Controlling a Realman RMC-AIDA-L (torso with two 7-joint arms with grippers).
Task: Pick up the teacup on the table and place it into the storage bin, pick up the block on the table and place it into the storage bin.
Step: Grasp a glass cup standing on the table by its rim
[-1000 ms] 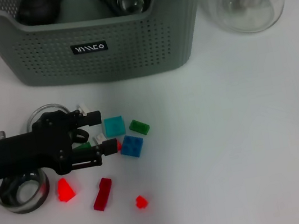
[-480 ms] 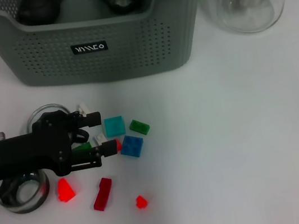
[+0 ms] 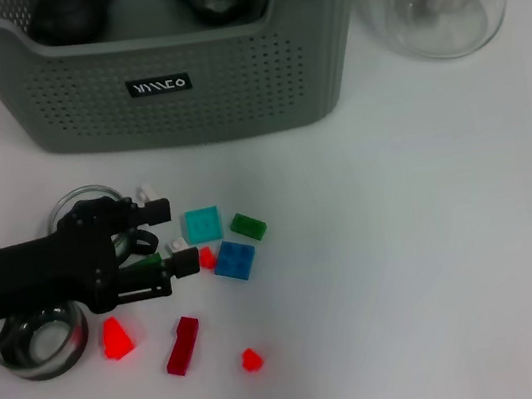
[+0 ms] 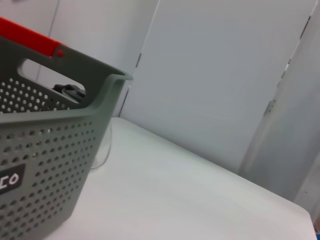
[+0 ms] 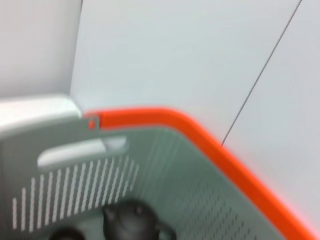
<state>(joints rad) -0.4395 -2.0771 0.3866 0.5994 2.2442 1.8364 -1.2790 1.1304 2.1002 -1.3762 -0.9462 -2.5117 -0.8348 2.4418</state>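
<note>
Left end effector (image 3: 173, 235) is held well above the tabletop (image 3: 433, 234) at the left edge of the block pile, fingers spread apart, with a small white block (image 3: 178, 245) and a green block (image 3: 148, 262) on the table below the gap between them, nothing actually pinched yet as far as I can tell. Just past the tips are the small red block (image 3: 206, 257), the blue block (image 3: 235, 260) and the teal block (image 3: 203, 224), all packed pretty close. A glass teacup (image 3: 36, 342) sits under the arm on the near left. Storage bin (image 3: 177, 82) is at the back with dark teaware already inside. My worry: with the pieces this crowded, closing once down among them could shove a neighbour away or catch two at once, or the arm might clip that teacup. Right end effector isn't visible anywhere; its wrist camera just looks into the bin.
</note>
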